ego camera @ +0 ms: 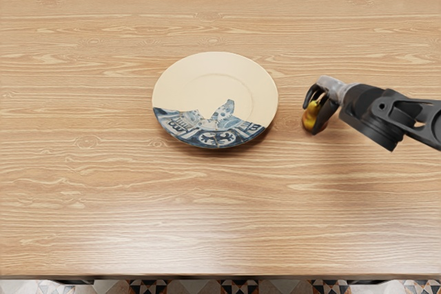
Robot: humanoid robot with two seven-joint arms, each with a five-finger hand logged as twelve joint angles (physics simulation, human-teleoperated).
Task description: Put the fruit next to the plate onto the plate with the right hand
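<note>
The right hand (321,103), its arm entering from the right edge, has its dark fingers curled tight around a small yellow fruit (311,116). The fruit sits in that grasp just right of the plate (207,80), clear of the rim and not on it; whether it touches the wooden table (103,204) is unclear. The round cream plate has a blue pattern across its near edge.

You see a cream plate (213,84) with a dark blue and white ornamental pattern on its near part, a yellow-orange fruit (311,116), a black right hand (322,105) with a grey wrist, and a light brown wood-grain table (207,225).
</note>
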